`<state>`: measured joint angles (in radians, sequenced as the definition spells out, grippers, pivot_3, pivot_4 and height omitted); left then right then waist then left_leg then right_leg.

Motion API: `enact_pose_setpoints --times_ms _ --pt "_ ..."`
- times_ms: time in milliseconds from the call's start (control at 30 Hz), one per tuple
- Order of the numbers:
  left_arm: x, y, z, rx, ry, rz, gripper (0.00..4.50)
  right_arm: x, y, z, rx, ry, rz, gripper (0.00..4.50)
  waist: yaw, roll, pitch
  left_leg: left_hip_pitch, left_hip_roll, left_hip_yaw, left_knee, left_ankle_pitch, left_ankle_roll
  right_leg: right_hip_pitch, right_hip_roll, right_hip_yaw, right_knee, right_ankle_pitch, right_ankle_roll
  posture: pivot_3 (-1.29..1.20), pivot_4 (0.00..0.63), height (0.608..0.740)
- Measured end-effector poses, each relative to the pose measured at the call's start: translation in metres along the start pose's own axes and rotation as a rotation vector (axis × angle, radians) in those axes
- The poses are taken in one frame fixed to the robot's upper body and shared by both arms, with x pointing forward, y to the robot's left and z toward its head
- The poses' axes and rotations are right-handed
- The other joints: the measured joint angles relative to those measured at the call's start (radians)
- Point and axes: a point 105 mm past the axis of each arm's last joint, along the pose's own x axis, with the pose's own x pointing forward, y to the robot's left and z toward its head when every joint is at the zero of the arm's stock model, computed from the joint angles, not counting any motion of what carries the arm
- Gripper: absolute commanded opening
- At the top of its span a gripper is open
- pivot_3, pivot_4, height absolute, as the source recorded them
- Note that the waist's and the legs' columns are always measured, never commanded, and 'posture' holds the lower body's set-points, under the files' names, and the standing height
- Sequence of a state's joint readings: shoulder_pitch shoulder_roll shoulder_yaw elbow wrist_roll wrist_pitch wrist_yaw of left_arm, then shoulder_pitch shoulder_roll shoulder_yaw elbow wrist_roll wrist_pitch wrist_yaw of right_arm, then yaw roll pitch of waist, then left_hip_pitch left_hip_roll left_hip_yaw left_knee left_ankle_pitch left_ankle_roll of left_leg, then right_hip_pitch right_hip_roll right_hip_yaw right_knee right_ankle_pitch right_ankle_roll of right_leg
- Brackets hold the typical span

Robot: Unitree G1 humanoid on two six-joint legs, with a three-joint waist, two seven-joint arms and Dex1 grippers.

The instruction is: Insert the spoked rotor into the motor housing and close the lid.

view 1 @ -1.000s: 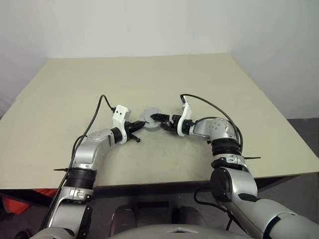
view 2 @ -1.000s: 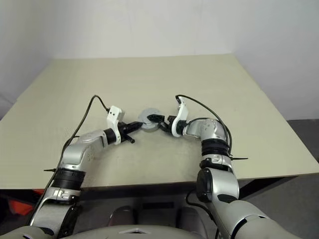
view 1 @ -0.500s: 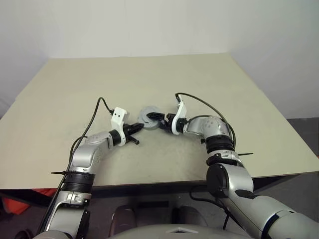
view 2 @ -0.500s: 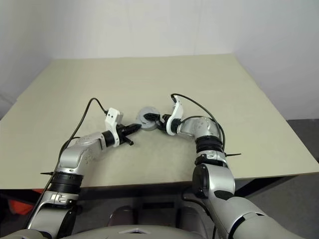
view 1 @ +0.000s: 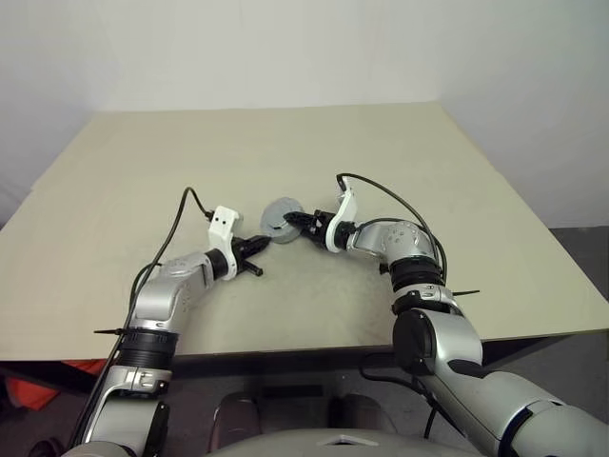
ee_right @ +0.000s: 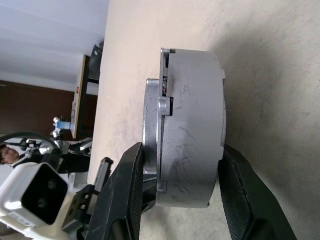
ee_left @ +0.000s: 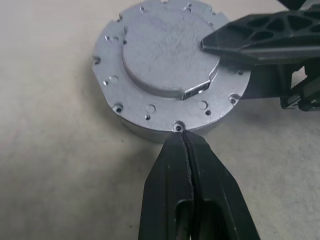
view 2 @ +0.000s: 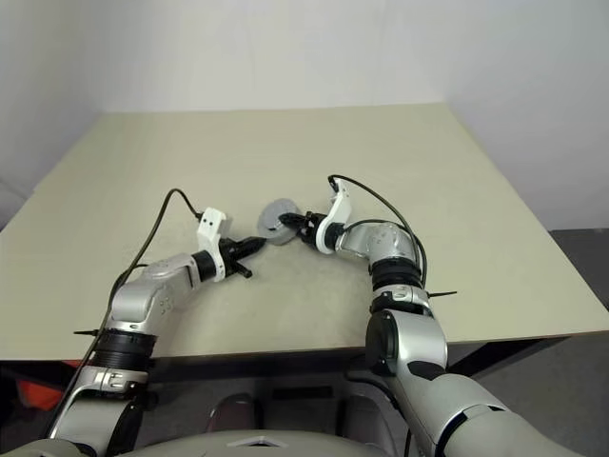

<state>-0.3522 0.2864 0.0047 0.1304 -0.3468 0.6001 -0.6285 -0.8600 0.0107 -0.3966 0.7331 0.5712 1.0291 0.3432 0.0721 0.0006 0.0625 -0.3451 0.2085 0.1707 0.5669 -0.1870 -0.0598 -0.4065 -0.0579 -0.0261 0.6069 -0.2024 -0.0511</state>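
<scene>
The motor housing sits mid-table as a grey metal cup with the lid on top, smooth raised centre facing up. The spoked rotor is hidden. In the right wrist view, the lid sits on the housing with a thin seam between them. My right gripper is shut on this stack, with one finger over the lid and the other against the housing's underside. My left gripper is shut and empty, its tip touching the housing's rim on the opposite side.
The beige table stretches wide around the parts and ends at a white wall behind. Its front edge runs just under both forearms. A black cable loops above each wrist.
The right gripper's fingers have closed from wide open onto the housing and lid. The stack now looks slightly tipped toward my left. The left gripper has stayed in place.
</scene>
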Motion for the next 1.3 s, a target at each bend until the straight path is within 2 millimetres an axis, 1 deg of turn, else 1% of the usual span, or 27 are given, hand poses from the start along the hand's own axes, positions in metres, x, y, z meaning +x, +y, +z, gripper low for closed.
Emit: enact_pose_setpoints --times_ms 100,233,400,567,700,800,867,900,933,1067,1200,1300 --pt "0.000 0.003 0.000 -0.012 -0.007 0.014 0.00 0.001 0.001 0.001 0.001 0.001 -0.002 2.03 -0.001 0.000 0.000 0.000 0.000 0.000 0.000 0.000 0.000 0.000 0.000 0.000 0.000 0.000 0.000 0.00 0.000 0.740" --pt "-0.004 0.011 0.006 -0.034 -0.047 0.051 0.00 0.003 -0.001 0.005 0.046 -0.022 -0.009 2.03 -0.001 0.000 0.000 0.000 0.000 0.000 0.000 0.000 0.000 0.000 0.000 0.000 0.000 0.000 0.000 0.00 0.000 0.740" --pt "-0.017 0.026 0.021 -0.126 -0.159 0.111 0.00 0.002 -0.003 0.010 0.159 -0.055 0.006 2.03 0.000 0.000 0.000 -0.002 0.000 0.000 0.001 0.000 0.000 -0.001 0.000 0.000 0.000 0.000 0.000 0.00 0.000 0.740" --pt "-0.030 0.039 0.034 -0.227 -0.275 0.162 0.00 0.003 0.001 0.019 0.245 -0.091 0.022 2.03 0.001 0.000 0.000 -0.010 0.000 0.000 0.001 0.000 0.001 -0.009 0.000 -0.001 0.001 0.000 -0.001 0.00 0.000 0.740" --pt "-0.041 0.051 0.041 -0.349 -0.368 0.206 0.00 0.002 0.017 0.036 0.315 -0.150 0.095 2.03 0.001 0.000 0.000 -0.022 0.001 -0.001 0.006 -0.001 0.003 -0.018 0.001 -0.002 0.002 0.001 -0.001 0.00 0.000 0.740" --pt "-0.048 0.055 0.044 -0.473 -0.421 0.192 0.00 0.002 0.041 0.048 0.358 -0.176 0.194 2.03 0.000 -0.001 0.001 -0.023 0.001 -0.001 0.008 -0.003 0.006 -0.019 0.001 -0.002 0.002 0.001 -0.001 0.00 0.000 0.740" --pt "-0.050 0.051 0.046 -0.528 -0.438 0.152 0.00 0.001 0.057 0.054 0.363 -0.178 0.257 2.03 0.002 -0.001 0.001 -0.024 0.002 -0.001 0.009 -0.004 0.008 -0.019 0.001 -0.003 0.002 0.001 -0.001 0.00 0.000 0.740" --pt "-0.052 0.048 0.049 -0.553 -0.456 0.126 0.37 0.000 0.063 0.054 0.359 -0.171 0.279 2.03 0.003 -0.001 0.001 -0.024 0.002 -0.001 0.009 -0.004 0.008 -0.019 0.001 -0.003 0.001 0.001 -0.001 0.00 0.000 0.740" --pt "-0.056 0.045 0.052 -0.585 -0.483 0.091 0.61 -0.001 0.069 0.053 0.351 -0.154 0.300 2.03 0.005 -0.001 0.001 -0.024 0.002 -0.001 0.010 -0.005 0.008 -0.019 0.001 -0.002 0.001 0.001 -0.001 0.00 0.000 0.740" --pt "-0.068 0.036 0.061 -0.666 -0.563 0.006 1.98 -0.004 0.082 0.048 0.304 -0.095 0.338 2.03 0.015 -0.001 0.001 -0.024 0.003 0.000 0.011 -0.005 0.008 -0.019 0.001 -0.003 0.002 0.001 -0.001 0.00 0.000 0.740" --pt "-0.074 0.026 0.070 -0.705 -0.620 -0.064 3.43 -0.004 0.087 0.042 0.266 -0.053 0.337 2.03 0.027 -0.001 0.001 -0.024 0.004 0.000 0.012 -0.004 0.007 -0.018 0.001 -0.003 0.004 0.001 -0.001 0.00 0.000 0.740" --pt "-0.075 0.024 0.071 -0.752 -0.635 -0.093 4.46 -0.002 0.086 0.034 0.260 -0.018 0.331 2.03 0.031 -0.001 0.001 -0.024 0.003 0.000 0.012 -0.003 0.006 -0.018 0.001 -0.003 0.004 0.001 0.000 0.00 0.000 0.740"
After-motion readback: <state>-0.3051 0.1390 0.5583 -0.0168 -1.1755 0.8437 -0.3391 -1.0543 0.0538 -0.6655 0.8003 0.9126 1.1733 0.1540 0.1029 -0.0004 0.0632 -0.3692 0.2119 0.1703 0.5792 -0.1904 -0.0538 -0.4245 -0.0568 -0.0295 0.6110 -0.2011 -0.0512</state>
